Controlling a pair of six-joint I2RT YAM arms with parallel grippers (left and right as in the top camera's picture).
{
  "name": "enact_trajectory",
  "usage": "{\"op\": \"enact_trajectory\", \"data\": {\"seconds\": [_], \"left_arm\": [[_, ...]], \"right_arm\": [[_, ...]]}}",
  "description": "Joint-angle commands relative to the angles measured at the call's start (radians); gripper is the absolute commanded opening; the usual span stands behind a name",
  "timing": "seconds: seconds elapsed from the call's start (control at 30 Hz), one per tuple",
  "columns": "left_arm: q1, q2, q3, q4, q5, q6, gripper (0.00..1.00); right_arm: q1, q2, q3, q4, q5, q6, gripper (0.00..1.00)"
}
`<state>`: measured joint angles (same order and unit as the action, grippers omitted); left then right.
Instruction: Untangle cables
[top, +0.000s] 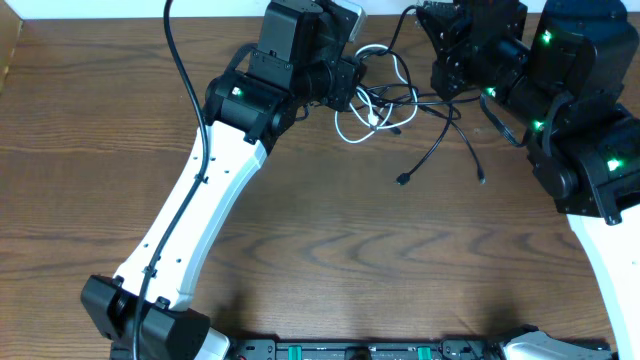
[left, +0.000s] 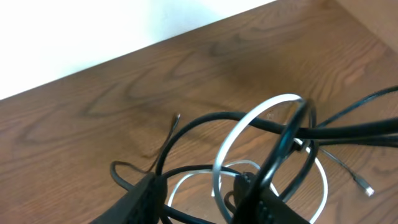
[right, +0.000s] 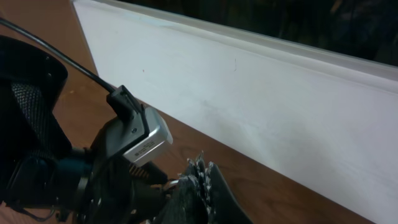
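1. At the far edge of the surface (top: 300, 230), the cables (top: 400, 100) lie in one knot between the two arms. Black plug ends (top: 403, 180) trail free toward the near side.
2. The left fingers (left: 144, 198) are partly open and closing, straddling a raised loop of the white cord (left: 280, 98). Black cords (left: 348, 132) cross that loop.
3. The right fingers (right: 198, 177) sit low in their own view, tips close together. I cannot tell whether they pinch a cord.
4. The step in hand seems to be picking out one strand. It is best to close on the white loop alone and keep the black cords outside the fingers.
5. Then draw it slowly away from the knot, watching for crossings that tighten rather than slip.
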<state>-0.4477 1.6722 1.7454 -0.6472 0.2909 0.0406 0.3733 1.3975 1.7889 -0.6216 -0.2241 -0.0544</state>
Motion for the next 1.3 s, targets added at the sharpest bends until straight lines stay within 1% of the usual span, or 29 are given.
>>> {"op": "enact_trajectory", "data": {"seconds": [0.0, 0.03, 0.07, 0.27, 0.4, 0.5, 0.63, 0.7, 0.77, 0.97, 1.1, 1.27], "left_arm": [[0.004, -0.006, 0.016, 0.013, 0.014, 0.011, 0.20], [0.005, -0.006, 0.016, 0.020, 0.011, 0.011, 0.11], [0.006, -0.006, 0.016, 0.026, 0.011, 0.011, 0.08], [0.034, -0.017, 0.017, 0.042, 0.012, 0.010, 0.08], [0.063, -0.045, 0.017, 0.042, 0.012, 0.011, 0.08], [0.100, -0.078, 0.017, 0.041, 0.012, 0.011, 0.08], [0.148, -0.103, 0.017, 0.022, 0.011, 0.012, 0.08], [0.190, -0.104, 0.017, -0.010, 0.011, 0.042, 0.08], [0.227, -0.104, 0.017, -0.028, 0.011, 0.046, 0.08], [0.331, -0.104, 0.017, -0.033, 0.012, 0.045, 0.08], [0.360, -0.104, 0.017, -0.033, 0.012, 0.045, 0.08], [0.360, -0.104, 0.017, -0.032, 0.011, 0.045, 0.07]], "right_arm": [[-0.006, -0.019, 0.036, 0.008, 0.005, 0.016, 0.01], [-0.006, -0.019, 0.036, 0.004, 0.006, 0.016, 0.01], [-0.007, -0.019, 0.036, 0.001, 0.009, 0.016, 0.01], [-0.042, -0.016, 0.036, -0.047, 0.011, -0.006, 0.01], [-0.082, 0.004, 0.036, -0.143, 0.083, -0.037, 0.01], [-0.116, 0.014, 0.036, -0.193, 0.099, -0.060, 0.01], [-0.159, 0.007, 0.037, -0.202, 0.103, -0.075, 0.01], [-0.183, -0.009, 0.037, -0.206, 0.107, -0.089, 0.01], [-0.200, -0.025, 0.037, -0.213, 0.121, -0.096, 0.01], [-0.251, -0.096, 0.037, -0.215, 0.186, -0.135, 0.01], [-0.287, -0.153, 0.037, -0.220, 0.301, -0.137, 0.01], [-0.349, -0.212, 0.037, -0.211, 0.362, -0.146, 0.01]]}}
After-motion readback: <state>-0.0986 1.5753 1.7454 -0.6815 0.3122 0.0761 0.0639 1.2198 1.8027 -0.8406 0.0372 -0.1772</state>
